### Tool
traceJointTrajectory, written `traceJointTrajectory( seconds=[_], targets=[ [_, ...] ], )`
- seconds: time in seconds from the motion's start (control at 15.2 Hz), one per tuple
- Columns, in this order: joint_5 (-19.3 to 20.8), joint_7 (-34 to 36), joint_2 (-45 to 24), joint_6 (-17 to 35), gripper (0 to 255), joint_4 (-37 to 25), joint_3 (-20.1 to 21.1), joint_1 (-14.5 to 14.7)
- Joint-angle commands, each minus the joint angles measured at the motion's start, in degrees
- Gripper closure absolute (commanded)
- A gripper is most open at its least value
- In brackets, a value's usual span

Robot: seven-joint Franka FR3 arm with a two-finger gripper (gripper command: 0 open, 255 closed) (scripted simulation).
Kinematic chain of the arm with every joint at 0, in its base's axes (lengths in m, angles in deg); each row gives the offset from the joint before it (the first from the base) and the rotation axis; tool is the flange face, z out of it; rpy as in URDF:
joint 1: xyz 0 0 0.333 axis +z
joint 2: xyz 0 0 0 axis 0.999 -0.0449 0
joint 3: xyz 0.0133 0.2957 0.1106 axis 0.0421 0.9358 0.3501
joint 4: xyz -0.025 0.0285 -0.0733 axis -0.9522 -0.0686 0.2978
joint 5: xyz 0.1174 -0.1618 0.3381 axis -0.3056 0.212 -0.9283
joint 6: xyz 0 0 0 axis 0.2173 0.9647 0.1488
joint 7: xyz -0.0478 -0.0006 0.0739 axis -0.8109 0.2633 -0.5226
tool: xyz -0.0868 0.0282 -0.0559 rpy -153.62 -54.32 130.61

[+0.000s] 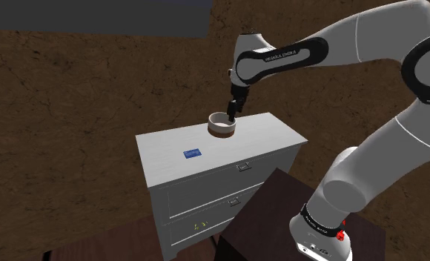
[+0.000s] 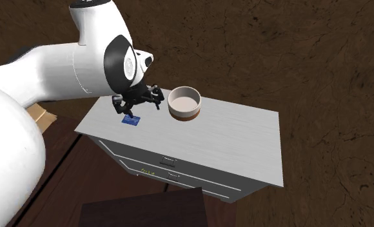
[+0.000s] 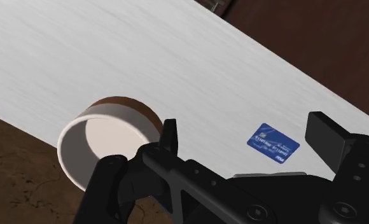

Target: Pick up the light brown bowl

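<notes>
While the fingers (image 3: 170, 135) are spread empty, the bowl (image 1: 222, 124), judged rigid and light, should be gripped across its rim.

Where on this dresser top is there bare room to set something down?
The widest bare patch on the dresser top runs from the bowl to the second exterior view's right edge. A narrower strip lies between the blue card and the bowl, along the front edge. It is crowded at the card's end, where the open gripper hangs.
</notes>
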Motion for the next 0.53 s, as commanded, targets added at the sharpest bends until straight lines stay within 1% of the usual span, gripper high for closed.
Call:
traceJointTrajectory(
  seconds=[0.0,0.46],
  targets=[
    [-0.3,-0.9,-4.5,2.2,0,-2.4,-0.7,-0.3],
    [-2.5,-4.6,-20.0,7.5,0,-12.2,-2.5,-1.6]
  ],
)
